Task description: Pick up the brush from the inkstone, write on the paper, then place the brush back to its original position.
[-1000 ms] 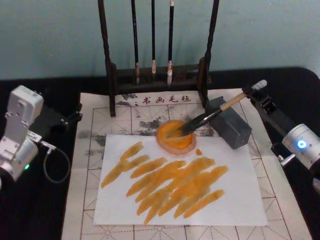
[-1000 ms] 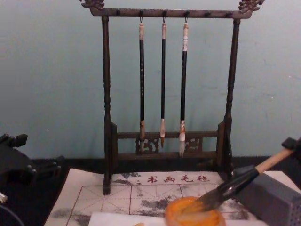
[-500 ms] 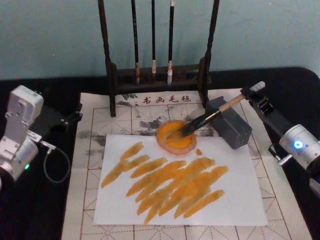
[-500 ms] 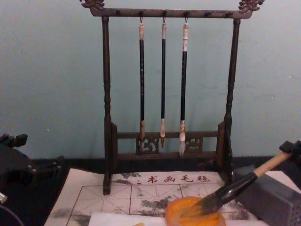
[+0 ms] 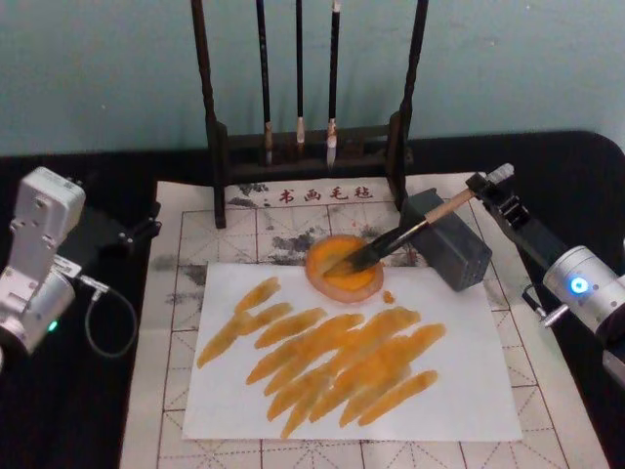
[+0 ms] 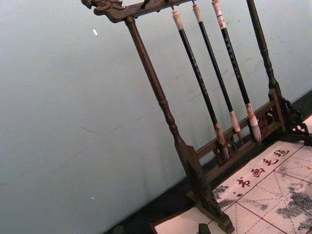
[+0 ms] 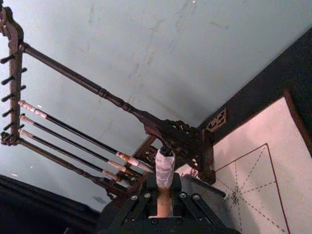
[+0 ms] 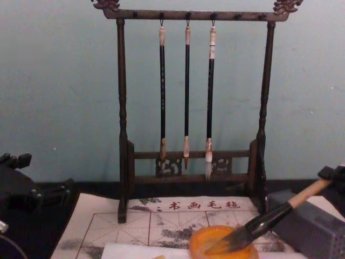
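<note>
The brush slants down from the right, its pale handle crossing the top of the grey block inkstone and its dark bristles lying in a round orange dish. My right gripper is shut on the handle's upper end; the right wrist view shows the white end cap sticking out between the fingers. In the chest view the brush leans into the dish. The paper lies in front of the dish, covered with orange strokes. My left gripper is parked at the far left.
A dark wooden rack with three thin hanging brushes stands behind the dish. A gridded mat with red characters lies under the paper on the black table. A cable loops beside the left arm.
My right gripper has come down and slightly leftward with the brush. The handle now slants lower over the inkstone, and the bristles stay in the orange dish. The left arm has not moved.
</note>
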Controlling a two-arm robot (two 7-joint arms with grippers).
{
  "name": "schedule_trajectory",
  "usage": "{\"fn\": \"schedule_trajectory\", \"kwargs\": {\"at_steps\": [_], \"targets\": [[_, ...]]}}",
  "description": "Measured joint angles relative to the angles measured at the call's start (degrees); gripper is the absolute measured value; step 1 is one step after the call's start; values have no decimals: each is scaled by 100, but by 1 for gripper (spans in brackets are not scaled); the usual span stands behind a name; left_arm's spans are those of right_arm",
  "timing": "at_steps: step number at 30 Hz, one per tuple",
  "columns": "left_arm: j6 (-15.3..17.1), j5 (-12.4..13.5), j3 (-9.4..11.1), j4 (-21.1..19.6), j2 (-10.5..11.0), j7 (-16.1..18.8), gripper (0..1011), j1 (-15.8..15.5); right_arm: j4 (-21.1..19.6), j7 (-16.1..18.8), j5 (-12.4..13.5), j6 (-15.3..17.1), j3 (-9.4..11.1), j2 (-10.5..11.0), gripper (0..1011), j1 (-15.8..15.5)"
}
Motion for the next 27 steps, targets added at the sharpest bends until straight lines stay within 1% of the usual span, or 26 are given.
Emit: {"fn": "schedule_trajectory", "kwargs": {"at_steps": [14,27], "targets": [[0,0,0,0,0,0,1001,0,40,24,-101,45,34,-38,176,4],[0,0,0,0,0,0,1001,0,40,24,-102,53,34,-36,176,4]]}}
